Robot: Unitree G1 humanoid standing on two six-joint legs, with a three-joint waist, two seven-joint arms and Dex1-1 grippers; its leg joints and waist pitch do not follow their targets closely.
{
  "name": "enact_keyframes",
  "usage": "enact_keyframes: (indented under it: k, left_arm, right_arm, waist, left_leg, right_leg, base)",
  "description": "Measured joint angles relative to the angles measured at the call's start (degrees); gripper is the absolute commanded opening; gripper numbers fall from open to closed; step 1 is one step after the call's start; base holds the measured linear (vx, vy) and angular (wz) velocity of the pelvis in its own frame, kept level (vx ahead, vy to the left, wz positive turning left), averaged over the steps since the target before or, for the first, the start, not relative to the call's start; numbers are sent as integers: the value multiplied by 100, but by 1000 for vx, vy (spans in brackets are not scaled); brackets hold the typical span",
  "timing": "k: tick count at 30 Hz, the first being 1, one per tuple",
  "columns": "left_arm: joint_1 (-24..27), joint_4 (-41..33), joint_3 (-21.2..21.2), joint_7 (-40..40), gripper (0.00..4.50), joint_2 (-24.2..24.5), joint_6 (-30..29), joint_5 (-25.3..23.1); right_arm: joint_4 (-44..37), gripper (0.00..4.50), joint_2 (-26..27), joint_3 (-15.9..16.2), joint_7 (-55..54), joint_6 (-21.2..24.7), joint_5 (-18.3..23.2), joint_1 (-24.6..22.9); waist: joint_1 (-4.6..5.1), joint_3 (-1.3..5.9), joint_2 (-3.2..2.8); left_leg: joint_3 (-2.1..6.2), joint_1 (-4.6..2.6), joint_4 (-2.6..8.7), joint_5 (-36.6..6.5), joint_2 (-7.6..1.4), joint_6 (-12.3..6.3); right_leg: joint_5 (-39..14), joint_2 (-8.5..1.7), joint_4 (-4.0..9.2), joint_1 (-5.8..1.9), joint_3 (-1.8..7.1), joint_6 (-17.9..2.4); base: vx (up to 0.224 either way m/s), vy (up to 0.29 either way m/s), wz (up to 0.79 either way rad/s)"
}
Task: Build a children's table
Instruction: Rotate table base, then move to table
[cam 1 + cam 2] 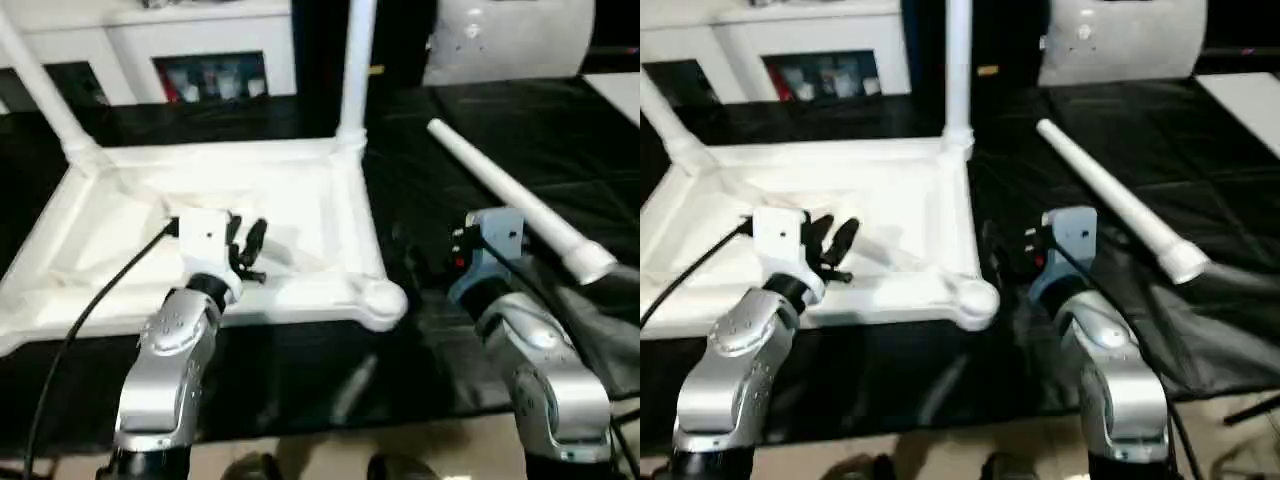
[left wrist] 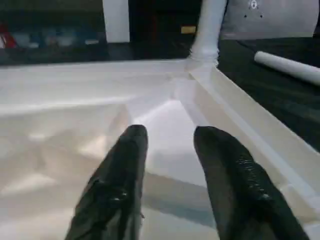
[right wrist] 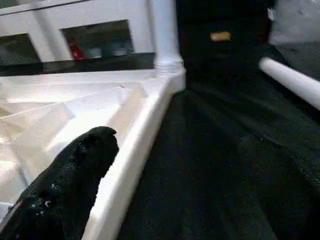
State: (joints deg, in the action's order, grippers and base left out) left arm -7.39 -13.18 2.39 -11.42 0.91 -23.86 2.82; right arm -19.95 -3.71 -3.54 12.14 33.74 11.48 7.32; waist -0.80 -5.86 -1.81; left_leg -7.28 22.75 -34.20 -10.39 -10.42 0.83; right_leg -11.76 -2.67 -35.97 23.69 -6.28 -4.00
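Children's table (image 1: 330, 200) lies upside down on black worktable (image 1: 250, 380), sockets up for legs; 2 fitted. Left gripper (image 2: 167, 145), fingers apart, empty, hovers over underside. Loose leg (image 1: 520, 205) right of it, beside right gripper (image 1: 1015, 255), fingers' state unclear.

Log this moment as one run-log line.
white plastic table top: upside down, two legs in | loose white tube leg: lying on black cover | left gripper: open over top

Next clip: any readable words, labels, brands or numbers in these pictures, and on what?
None can be read.
Small yellow tag on the dark background behind the children's table: too blurred to read.
Colourful items in the white cabinet: no legible print.
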Motion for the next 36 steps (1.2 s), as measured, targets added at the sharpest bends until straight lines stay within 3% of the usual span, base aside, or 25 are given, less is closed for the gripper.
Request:
enact_keyframes:
  k: [2, 3, 4, 5, 6, 8, 9, 11, 12, 13, 14, 15, 17, 18, 19, 20, 21, 22, 23, 24, 25, 26, 28, 32, 36]
  left_arm:
    - [46, -2, -99, 37, 231, -65, -32, -20]
    - [42, -44, -165, 47, 250, -85, -34, -23]
    - [34, -94, -172, 53, 256, -79, -34, -26]
    - [18, -134, -165, 76, 256, -53, -34, -28]
    - [76, -137, -146, 121, 261, -25, -56, -34]
    - [145, -144, -89, 184, 271, 42, -90, -42]
    - [168, -169, -35, 218, 290, 51, -94, -49]
    - [205, -227, -11, 226, 299, 50, -95, -51]
    - [256, -213, -25, 228, 305, 21, -111, -64]
    - [255, -204, -77, 229, 312, -3, -118, -73]
    - [262, -205, -162, 227, 321, -68, -118, -75]
    - [261, -212, -287, 224, 329, -85, -118, -72]
    - [221, -282, -323, 227, 348, -71, -104, -73]
    - [209, -313, -330, 229, 359, -23, -92, -73]
    - [253, -301, -316, 235, 368, 24, -89, -80]
    - [301, -286, -303, 242, 368, 44, -94, -85]
    - [302, -281, -243, 257, 375, 87, -93, -90]
    - [293, -284, -211, 287, 382, 91, -79, -105]
    - [291, -291, -213, 298, 402, 81, -23, -112]
    - [283, -308, -213, 305, 408, 68, 8, -118]
    - [261, -309, -196, 312, 411, 53, 26, -125]
    - [270, -271, -197, 303, 411, 21, 25, -109]
    - [246, -281, -283, 279, 442, -39, 47, -11]
    - [240, -301, -269, 273, 442, -1, 63, 81]
    - [289, -307, -293, 220, 442, 18, 66, 79]
  right_arm:
    - [-31, 450, -11, -91, -107, 250, 56, -35]
    - [-110, 450, -86, -128, -137, 438, 87, -57]
    - [-179, 450, -135, -128, -149, 516, 118, -64]
    - [-246, 450, -188, -128, -140, 570, 124, -80]
    - [-287, 450, -218, -91, -69, 595, 135, -87]
    - [-339, 450, -247, 72, 97, 501, 141, -108]
    - [-397, 450, -278, 117, 152, 430, 145, -127]
    - [-437, 450, -269, 118, 165, 370, 152, -90]
    - [-415, 450, -238, 98, 135, 367, 178, -111]
    - [-404, 450, -255, 17, 81, 375, 191, -162]
    - [-384, 450, -278, -81, 43, 381, 189, -189]
    - [-382, 450, -306, -187, 9, 382, 188, -189]
    - [-431, 450, -367, -224, 5, 382, 188, -189]
    - [-472, 450, -360, -223, 5, 432, 192, -213]
    - [-465, 450, -309, -197, -1, 559, 203, -256]
    - [-461, 450, -253, -138, -12, 686, 231, -280]
    - [-454, 450, -202, -14, -7, 770, 263, -298]
    - [-454, 450, -211, 30, 2, 776, 256, -308]
    - [-454, 450, -258, 48, 13, 703, 235, -303]
    - [-454, 450, -322, 69, 31, 586, 216, -301]
    - [-405, 450, -419, 78, 59, 441, 180, -252]
    - [-383, 450, -455, 63, 61, 413, 149, -306]
    - [-340, 450, -494, 13, 56, 411, 123, -354]
    - [-347, 450, -480, -44, 61, 450, 138, -352]
    - [-340, 450, -536, 41, 85, 430, 140, -328]
  waist:
    - [-93, -27, 30]
    - [-94, -15, 8]
    - [-80, 3, -35]
    - [-70, 11, -62]
    - [-75, 35, -135]
    - [-94, 55, -119]
    - [-128, 76, -91]
    - [-178, 128, 39]
    - [-158, 120, 62]
    - [-193, 104, 104]
    - [-224, 87, 131]
    - [-208, 86, 126]
    - [-127, 88, 90]
    - [-84, 105, -94]
    - [-70, 84, -151]
    - [-51, 92, -172]
    - [-13, 101, -165]
    - [-27, 127, -139]
    - [-56, 151, -101]
    - [-98, 201, 10]
    - [-178, 200, 82]
    - [-227, 194, 64]
    - [-247, 192, 75]
    - [-217, 197, 1]
    - [-52, 93, -93]
  left_leg:
    - [-80, 109, -782, -328, 142, -532]
    - [-105, 44, -875, -394, 335, -620]
    - [-104, -18, -702, -543, 425, -729]
    - [-27, -54, -537, -709, 373, -671]
    - [53, -75, -391, -529, 167, -87]
    - [129, -72, -393, -470, 82, 52]
    - [174, -41, -391, -432, 55, 115]
    - [186, 54, -412, -404, 51, 107]
    - [229, 94, -406, -370, 28, -133]
    - [213, 141, -578, -446, 27, -701]
    - [128, 181, -955, -554, 83, -854]
    - [51, 143, -1236, -590, 275, -795]
    - [-35, -81, -1064, -671, 564, -670]
    - [-23, -208, -743, -985, 563, -591]
    - [62, -247, -632, -843, 366, -279]
    - [89, -252, -558, -764, 264, -144]
    - [144, -225, -516, -670, 191, -70]
    - [164, -193, -494, -620, 164, -48]
    - [177, -147, -491, -583, 162, -15]
    - [155, -74, -520, -558, 201, 12]
    - [143, 17, -586, -552, 213, 12]
    - [185, 49, -494, -487, 211, -87]
    - [212, -73, -199, -367, 217, 31]
    - [203, -155, -48, -234, 71, 390]
    - [185, -381, 23, -299, 8, 485]
  right_leg:
    - [44, 74, 100, -56, -30, -82]
    - [92, 156, 190, -71, -62, -112]
    - [142, 247, 272, -63, -135, -114]
    - [214, 330, 398, -68, -238, -152]
    - [78, 408, 318, -28, -353, 49]
    - [-372, 261, -870, 294, -41, 391]
    - [-433, 59, -1093, 325, 262, 292]
    - [-421, -317, -515, 193, 523, 249]
    - [-360, -249, -466, 168, 431, 258]
    - [-307, -216, -387, 135, 376, 198]
    - [-239, -145, -296, 80, 364, 90]
    - [-163, -54, -168, -13, 296, 14]
    - [-57, 121, -4, -100, 159, 39]
    - [46, 317, 188, -173, -26, 25]
    - [106, 408, 333, -240, -170, 32]
    - [-132, 414, 138, -150, -237, 280]
    - [-417, 309, -593, 55, -119, 528]
    - [-453, 185, -924, 144, 89, 495]
    - [-440, -3, -834, 118, 276, 447]
    - [-406, -188, -507, 42, 471, 387]
    - [-263, -305, -350, 64, 539, 712]
    - [-255, -264, -321, 64, 522, 675]
    - [-203, -196, -277, 79, 530, 612]
    - [-238, -49, -276, 77, 525, 551]
    - [-261, -54, -7, -158, 359, 512]
  base:
    - [-13, -205, 0]
    - [-21, -194, -7]
    - [-46, -160, 2]
    - [-47, -175, 14]
    - [-47, -175, 14]
    - [-36, -185, 6]
    - [-37, -179, 4]
    - [-67, -236, 3]
    - [-70, -275, -5]
    - [-77, -306, 0]
    - [-76, -288, -2]
    - [-76, -288, -2]
    - [-79, -226, 0]
    - [-88, -204, 7]
    - [-117, -215, 6]
    - [-105, -205, -3]
    - [-105, -205, -3]
    - [-83, -183, 0]
    - [-95, -204, 8]
    - [-95, -204, 8]
    - [-90, -246, -14]
    - [-93, -255, -16]
    - [-91, -245, -11]
    - [-68, -139, -6]
    - [-14, -14, -2]
